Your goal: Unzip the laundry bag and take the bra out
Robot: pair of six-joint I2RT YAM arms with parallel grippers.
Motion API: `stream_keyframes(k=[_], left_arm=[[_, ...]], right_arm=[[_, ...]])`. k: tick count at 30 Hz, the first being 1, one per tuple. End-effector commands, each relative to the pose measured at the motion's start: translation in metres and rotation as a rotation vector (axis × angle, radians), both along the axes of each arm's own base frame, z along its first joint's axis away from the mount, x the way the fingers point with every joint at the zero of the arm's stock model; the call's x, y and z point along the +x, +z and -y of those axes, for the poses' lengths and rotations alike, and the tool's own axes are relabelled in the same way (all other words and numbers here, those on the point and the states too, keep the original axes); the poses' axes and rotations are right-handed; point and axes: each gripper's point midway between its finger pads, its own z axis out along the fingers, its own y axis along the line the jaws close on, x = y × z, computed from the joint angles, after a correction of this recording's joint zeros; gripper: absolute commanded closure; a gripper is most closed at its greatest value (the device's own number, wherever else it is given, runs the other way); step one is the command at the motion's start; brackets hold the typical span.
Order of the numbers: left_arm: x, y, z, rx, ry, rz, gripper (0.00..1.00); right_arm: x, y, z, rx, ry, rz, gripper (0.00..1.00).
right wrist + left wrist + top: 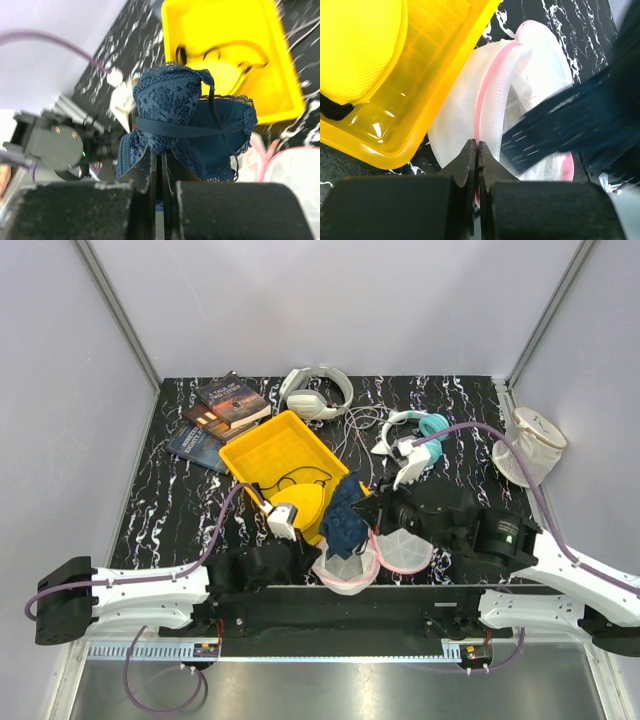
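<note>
The laundry bag [348, 572] lies unzipped at the near table edge, its second white mesh half [403, 552] spread to the right. My left gripper [478, 145] is shut on the bag's pink rim [487, 85]. The navy lace bra [175, 100] hangs above the bag, outside it, with my right gripper [161, 156] shut on its right side. In the top view the bra [344, 516] sits between the two wrists, beside the tray's near corner. It shows blurred in the left wrist view, bra [580, 120] crossing over the bag.
A yellow tray [268, 445] holding a yellow case [305, 502] stands just left of the bag. Books [222, 408] and white headphones [316, 392] lie at the back, teal headphones [415, 430] to the right, a cream mesh bag [530, 446] at the far right.
</note>
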Motion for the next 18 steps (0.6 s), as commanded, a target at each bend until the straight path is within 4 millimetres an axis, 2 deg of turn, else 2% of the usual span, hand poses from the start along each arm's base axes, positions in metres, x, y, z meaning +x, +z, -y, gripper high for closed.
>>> stream_keyframes(k=[1,6,8,9,10,11,12,13,14,16,17,18], left_arm=[[0.008,0.01,0.0,-0.055,0.044,0.024,1.0],[0.005,0.002,-0.005,-0.055,0.051,0.007,1.0],[0.005,0.002,-0.007,-0.059,0.055,0.006,1.0],[0.005,0.001,-0.009,-0.057,0.057,0.005,1.0],[0.005,0.001,-0.01,-0.059,0.059,0.006,1.0],[0.004,0.0,-0.01,-0.058,0.059,0.005,1.0],[0.004,0.0,-0.011,-0.057,0.059,0.005,1.0],[0.004,0.0,-0.011,-0.056,0.061,0.005,1.0],[0.004,-0.001,-0.012,-0.053,0.06,0.005,1.0],[0.005,-0.003,-0.015,-0.042,0.071,0.0,1.0],[0.004,-0.005,-0.017,-0.039,0.076,-0.003,1.0],[0.006,-0.003,-0.019,-0.049,0.092,-0.004,1.0]], right_arm=[[0.022,0.05,0.029,0.019,-0.125,0.127,1.0],[0.049,0.073,0.058,-0.052,-0.245,0.199,1.0],[0.06,0.072,0.061,-0.096,-0.254,0.217,1.0],[0.073,0.076,0.069,-0.106,-0.297,0.221,1.0],[0.08,0.077,0.071,-0.116,-0.304,0.224,1.0],[0.087,0.072,0.064,-0.144,-0.278,0.216,1.0],[0.1,0.077,0.071,-0.146,-0.309,0.219,1.0],[0.107,0.079,0.068,-0.144,-0.305,0.226,1.0],[0.114,0.073,0.058,-0.163,-0.272,0.216,1.0],[0.127,0.081,0.051,-0.148,-0.26,0.235,1.0],[0.133,0.073,0.039,-0.159,-0.228,0.219,1.0],[0.138,0.076,0.033,-0.15,-0.217,0.226,1.0]])
